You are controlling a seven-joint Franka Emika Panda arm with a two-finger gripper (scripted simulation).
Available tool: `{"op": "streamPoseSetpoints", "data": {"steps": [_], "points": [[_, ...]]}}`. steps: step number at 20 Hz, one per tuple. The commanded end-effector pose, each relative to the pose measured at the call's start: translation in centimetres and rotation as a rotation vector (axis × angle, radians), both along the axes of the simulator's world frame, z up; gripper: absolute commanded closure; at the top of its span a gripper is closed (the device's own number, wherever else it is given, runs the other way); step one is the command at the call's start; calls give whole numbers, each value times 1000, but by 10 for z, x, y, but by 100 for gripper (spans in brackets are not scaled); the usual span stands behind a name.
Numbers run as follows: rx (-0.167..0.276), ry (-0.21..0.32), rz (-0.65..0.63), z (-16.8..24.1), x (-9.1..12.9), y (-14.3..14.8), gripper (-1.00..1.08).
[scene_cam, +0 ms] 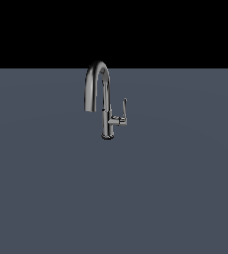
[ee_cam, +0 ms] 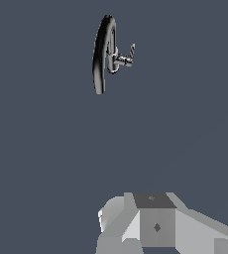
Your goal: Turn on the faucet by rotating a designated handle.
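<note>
Since nothing touches the faucet yet, progress: none visible.
Faucet: small dark chrome gooseneck faucet (scene_cam: 97, 94), arched spout on a slim column with round base, standing alone on the flat grey-blue tabletop (scene_cam: 175, 198).
Handle: thin short metallic lever (scene_cam: 124, 107) on a horizontal stub, on the column's side toward the exterior view's right; lever points up.
Gripper: absent from the exterior view; the wrist view shows only grey blocky arm hardware (ee_cam: 155, 223), well apart from the faucet. Fingers not visible, so I cannot tell how wide it stands.
Done: nothing, judging by this.
Left: approach, contact the lever, rotate it.
</note>
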State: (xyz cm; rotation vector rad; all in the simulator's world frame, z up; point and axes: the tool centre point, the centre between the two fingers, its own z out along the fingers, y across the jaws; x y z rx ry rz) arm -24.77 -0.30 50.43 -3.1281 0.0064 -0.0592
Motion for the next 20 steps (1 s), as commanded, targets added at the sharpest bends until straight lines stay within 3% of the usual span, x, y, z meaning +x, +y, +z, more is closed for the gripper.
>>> {"op": "streamPoseSetpoints", "data": {"steps": [1, 11, 20], "points": [[0, 0, 0, 0, 0, 0, 108], [37, 30, -36, -2, 14, 1, 108], [137, 111, -135, -10, 53, 3, 108]]}}
